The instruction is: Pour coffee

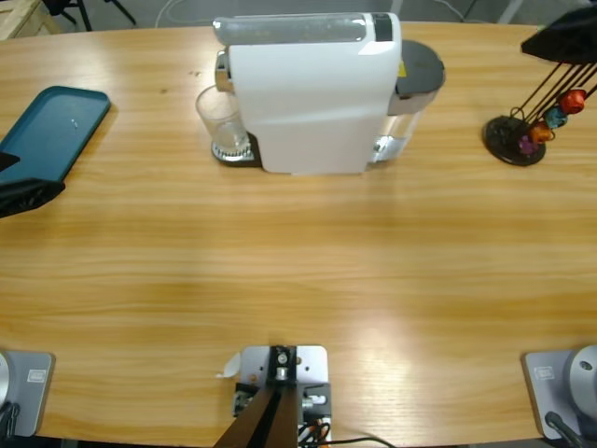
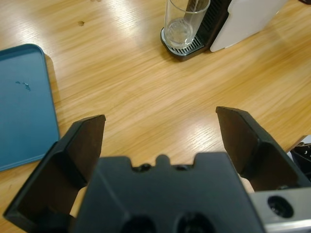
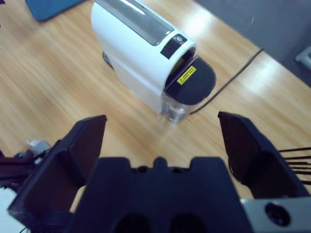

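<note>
The small clear drinking glass (image 2: 185,23) is seen on the drip grille of the white coffee machine (image 1: 312,93), seemingly empty. Both the left claw (image 2: 160,138) and right claw (image 3: 163,138) are held wide open, empty. The glass should be approached level and gripped mid-wall.

My table (image 1: 298,280) is long, pale wood. At its far edge stands the white coffee machine (image 1: 312,93), its drip grate (image 2: 187,46) on the wood just beside it, carrying a clear glass (image 1: 222,121). Far to my left lies a teal tray (image 1: 51,131). Far to my right stands a black capsule rack (image 1: 515,140) with coloured capsules.
</note>
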You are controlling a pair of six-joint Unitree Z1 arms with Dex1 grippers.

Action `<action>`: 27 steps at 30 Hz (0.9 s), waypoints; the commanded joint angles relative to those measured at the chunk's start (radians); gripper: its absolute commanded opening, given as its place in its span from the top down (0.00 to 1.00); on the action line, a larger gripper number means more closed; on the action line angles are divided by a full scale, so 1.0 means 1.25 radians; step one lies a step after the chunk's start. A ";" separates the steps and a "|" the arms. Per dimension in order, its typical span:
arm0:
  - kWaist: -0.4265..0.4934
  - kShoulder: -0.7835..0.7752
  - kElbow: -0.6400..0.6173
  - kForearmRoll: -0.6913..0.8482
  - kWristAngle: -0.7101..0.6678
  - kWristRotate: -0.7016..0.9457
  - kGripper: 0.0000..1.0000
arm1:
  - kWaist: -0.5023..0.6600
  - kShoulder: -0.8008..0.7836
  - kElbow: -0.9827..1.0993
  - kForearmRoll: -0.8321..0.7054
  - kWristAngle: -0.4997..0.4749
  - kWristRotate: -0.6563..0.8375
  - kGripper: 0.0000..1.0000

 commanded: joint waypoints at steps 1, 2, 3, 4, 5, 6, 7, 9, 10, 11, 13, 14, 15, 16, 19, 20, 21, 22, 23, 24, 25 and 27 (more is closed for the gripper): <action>0.002 0.011 0.025 -0.011 -0.003 0.007 0.01 | 0.010 -0.118 0.251 -0.168 0.018 -0.008 0.00; 0.002 0.011 0.025 -0.011 -0.003 0.007 0.01 | 0.010 -0.130 0.279 -0.194 0.018 -0.009 0.00; 0.002 0.011 0.025 -0.012 -0.003 0.007 0.01 | 0.010 -0.143 0.307 -0.220 0.019 -0.010 0.00; 0.002 0.011 0.025 -0.012 -0.003 0.007 0.01 | 0.010 -0.154 0.331 -0.236 0.020 -0.014 0.00; 0.002 0.011 0.025 -0.012 -0.003 0.007 0.01 | 0.010 -0.161 0.348 -0.240 0.025 -0.018 0.00; 0.002 0.012 0.025 -0.012 -0.003 0.007 0.01 | 0.010 -0.169 0.366 -0.245 0.034 -0.019 0.00; 0.002 0.012 0.025 -0.012 -0.003 0.007 0.01 | 0.010 -0.177 0.383 -0.250 0.040 -0.020 0.00; 0.002 0.012 0.026 -0.012 -0.005 0.007 0.01 | 0.010 -0.192 0.413 -0.258 0.041 -0.023 0.00; 0.002 0.014 0.026 -0.013 -0.005 0.008 0.01 | 0.010 -0.197 0.423 -0.261 0.041 -0.025 0.00; 0.002 0.015 0.027 -0.014 -0.006 0.008 0.01 | 0.010 -0.202 0.433 -0.268 0.039 -0.026 0.00; 0.002 0.017 0.026 -0.014 -0.008 0.008 0.01 | 0.010 -0.214 0.455 -0.287 0.035 -0.028 0.00; 0.002 0.018 0.026 -0.014 -0.008 0.008 0.01 | 0.010 -0.218 0.467 -0.297 0.034 -0.028 0.00; 0.002 0.018 0.026 -0.014 -0.008 0.008 0.01 | 0.010 -0.222 0.481 -0.309 0.033 -0.027 0.00; 0.002 0.019 0.026 -0.014 -0.008 0.008 0.01 | 0.010 -0.227 0.493 -0.320 0.032 -0.028 0.00; 0.002 0.019 0.027 -0.015 -0.008 0.008 0.01 | 0.010 -0.232 0.507 -0.332 0.029 -0.028 0.00; 0.002 0.019 0.027 -0.015 -0.008 0.008 0.01 | 0.010 -0.233 0.508 -0.332 0.027 -0.028 0.00; 0.002 0.020 0.027 -0.015 -0.008 0.008 0.01 | 0.010 -0.235 0.510 -0.333 0.025 -0.028 0.00; 0.002 0.021 0.027 -0.015 -0.008 0.008 0.01 | 0.010 -0.238 0.513 -0.335 0.023 -0.028 0.00; 0.002 0.022 0.027 -0.015 -0.008 0.008 0.01 | 0.010 -0.241 0.516 -0.336 0.021 -0.027 0.00; 0.003 0.022 0.027 -0.015 -0.008 0.008 0.01 | 0.010 -0.244 0.517 -0.336 0.020 -0.028 0.00; 0.002 0.022 0.027 -0.015 -0.008 0.008 0.01 | 0.010 -0.246 0.517 -0.336 0.019 -0.027 0.00; 0.002 0.021 0.027 -0.015 -0.008 0.008 0.01 | 0.010 -0.250 0.517 -0.336 0.017 -0.026 0.00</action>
